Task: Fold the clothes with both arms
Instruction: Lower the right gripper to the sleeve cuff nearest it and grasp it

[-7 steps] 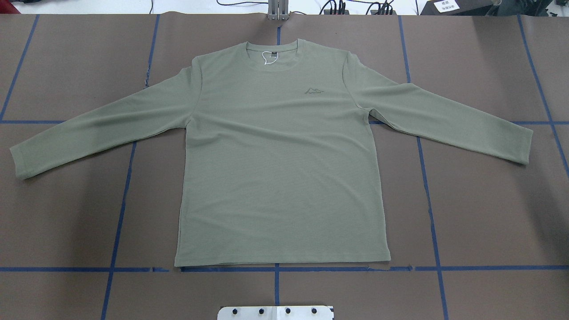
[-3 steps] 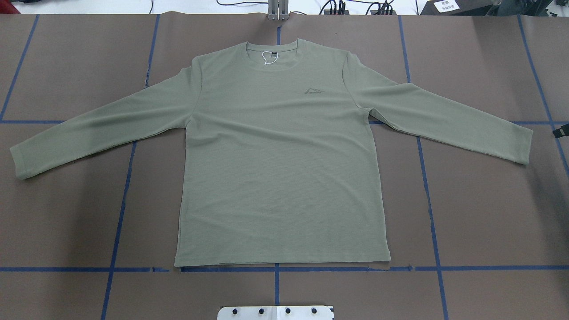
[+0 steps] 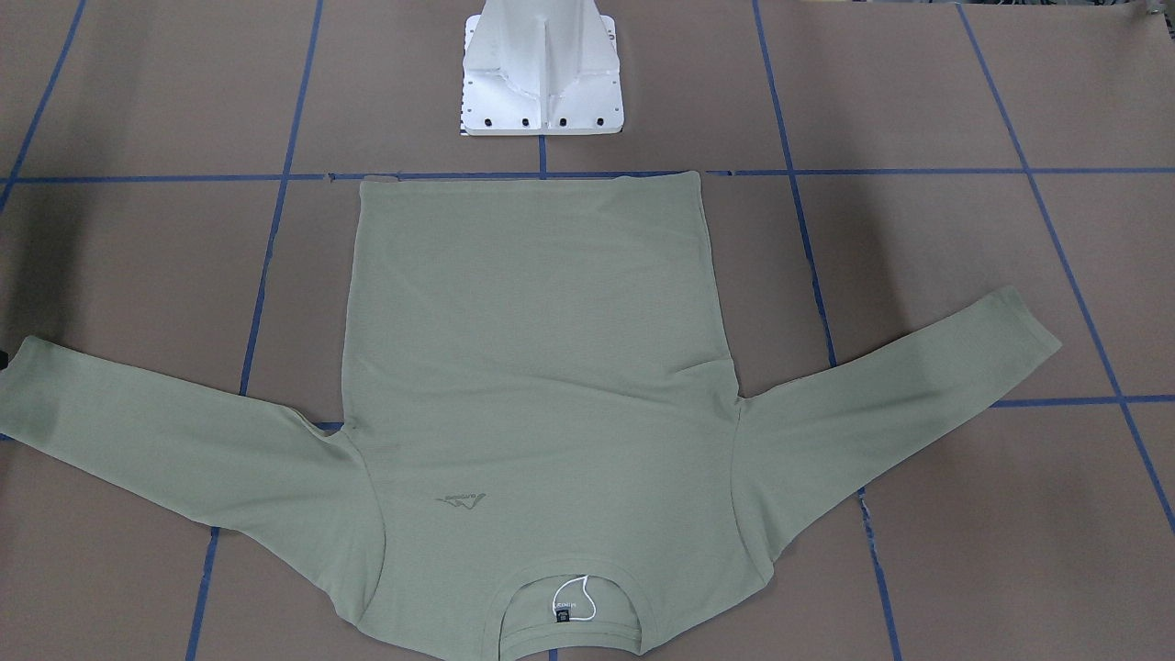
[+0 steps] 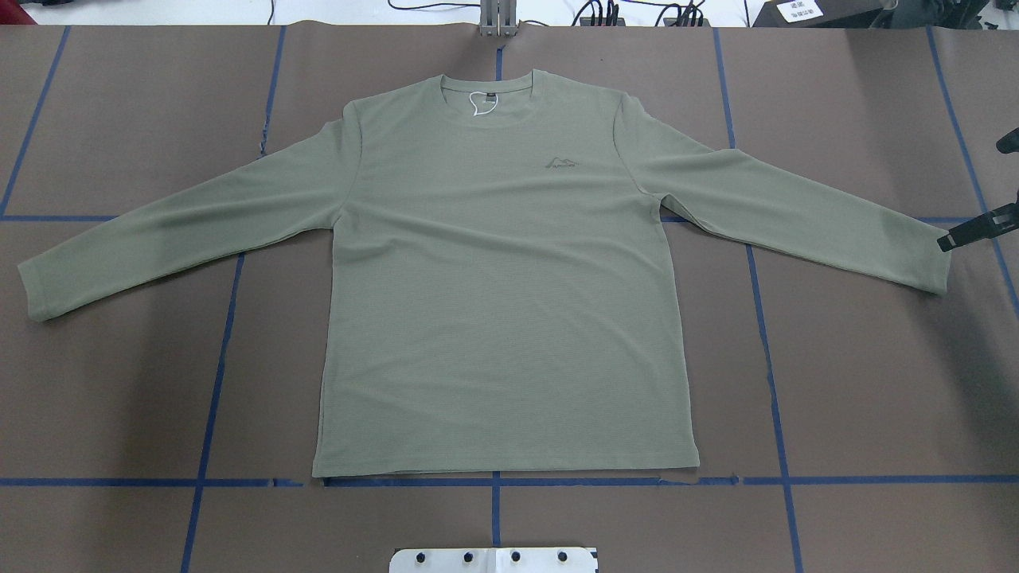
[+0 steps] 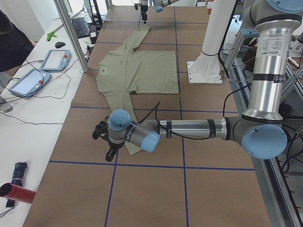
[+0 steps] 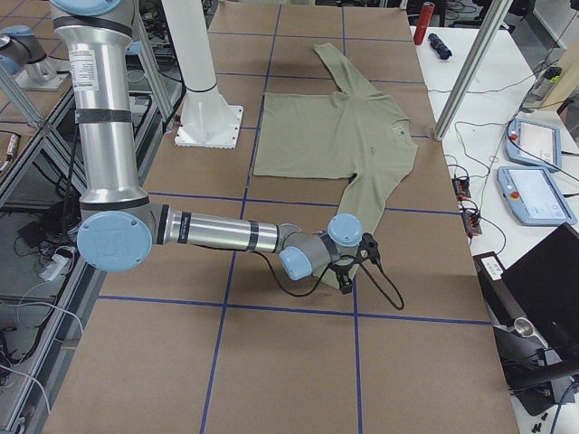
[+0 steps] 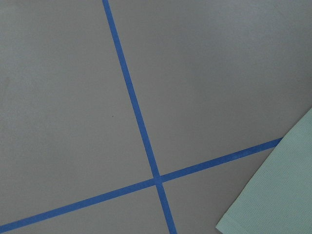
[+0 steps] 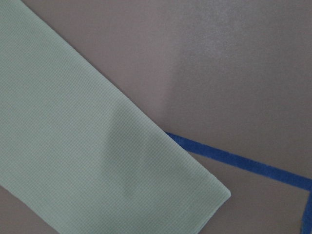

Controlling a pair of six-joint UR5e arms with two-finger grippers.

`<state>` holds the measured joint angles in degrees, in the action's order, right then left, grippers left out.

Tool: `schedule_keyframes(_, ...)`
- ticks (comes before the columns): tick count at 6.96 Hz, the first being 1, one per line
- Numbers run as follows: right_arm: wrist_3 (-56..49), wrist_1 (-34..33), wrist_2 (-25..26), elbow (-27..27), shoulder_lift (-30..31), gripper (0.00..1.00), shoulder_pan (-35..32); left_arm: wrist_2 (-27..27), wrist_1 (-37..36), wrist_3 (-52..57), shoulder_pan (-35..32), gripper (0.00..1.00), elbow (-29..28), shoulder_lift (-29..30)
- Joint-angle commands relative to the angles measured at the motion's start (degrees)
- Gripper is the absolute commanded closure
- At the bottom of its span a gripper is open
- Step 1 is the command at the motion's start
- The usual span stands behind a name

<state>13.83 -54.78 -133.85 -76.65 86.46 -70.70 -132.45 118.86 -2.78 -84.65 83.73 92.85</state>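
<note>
The pale sage-green long-sleeve shirt lies flat and face up, sleeves spread, neckline away from the robot; it also shows in the front-facing view. My right gripper enters at the overhead view's right edge, its two black fingers apart, one fingertip just over the right cuff. The right wrist view shows that cuff below. My left gripper hovers beside the left cuff, seen only in the exterior left view; I cannot tell its state. The left wrist view shows the cuff corner.
The white pedestal base stands behind the shirt's hem. Blue tape lines grid the brown table cover. A side table with teach pendants and an aluminium post runs along the far edge.
My right gripper has come in from the overhead view's right edge to the right cuff. The shirt has not moved.
</note>
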Motion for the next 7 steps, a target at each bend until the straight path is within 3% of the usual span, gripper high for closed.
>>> schedule_keyframes(1, 0.6, 0.1, 0.3, 2.0, 0.2, 0.00, 1.3, 0.6, 0.2, 0.1, 0.4, 0.00, 0.1, 0.0)
schedule_keyframes(7, 0.5, 0.1, 2.5, 3.4, -1.6, 0.00, 3.7, 0.6, 0.4, 0.2, 0.4, 0.00, 0.1, -0.4)
